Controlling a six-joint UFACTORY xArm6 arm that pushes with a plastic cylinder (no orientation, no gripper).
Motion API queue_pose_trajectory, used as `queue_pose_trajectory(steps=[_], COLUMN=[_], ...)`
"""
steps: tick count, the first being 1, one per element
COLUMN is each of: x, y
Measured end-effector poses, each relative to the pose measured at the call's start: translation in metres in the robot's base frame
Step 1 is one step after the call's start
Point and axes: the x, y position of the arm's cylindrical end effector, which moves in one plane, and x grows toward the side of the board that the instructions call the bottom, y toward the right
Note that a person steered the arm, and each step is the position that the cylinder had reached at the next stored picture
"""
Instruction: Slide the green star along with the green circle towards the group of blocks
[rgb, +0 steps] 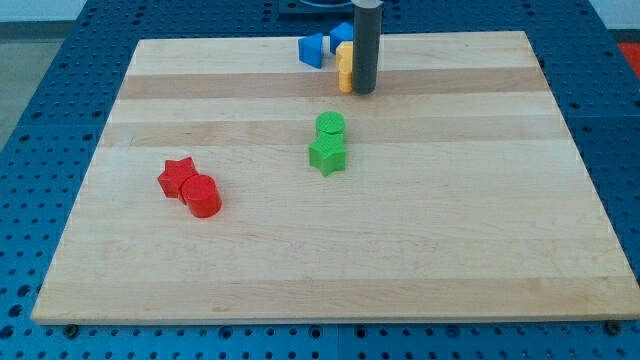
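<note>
The green star (327, 156) lies near the board's middle, touching the green circle (330, 126) just above it. My tip (364, 91) is at the lower end of the dark rod, near the view's top. It stands above and a little right of the green circle, apart from it. The tip is right beside the yellow blocks (345, 66), which are partly hidden by the rod. These form a group with a blue block (313, 49) and another blue block (343, 35) at the board's top edge.
A red star (177, 176) and a red circle (202, 196) touch each other at the view's left. The wooden board (470, 250) lies on a blue perforated table.
</note>
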Motion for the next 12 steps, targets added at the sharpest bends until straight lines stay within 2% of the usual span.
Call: queue_pose_trajectory(steps=[1,2,3,4,6,7,9,12], x=[0.0,0.019,0.059,0.118,0.176,0.178,0.173,0.127], y=[0.0,0.005,0.044,0.045,0.005,-0.027,-0.04,-0.04])
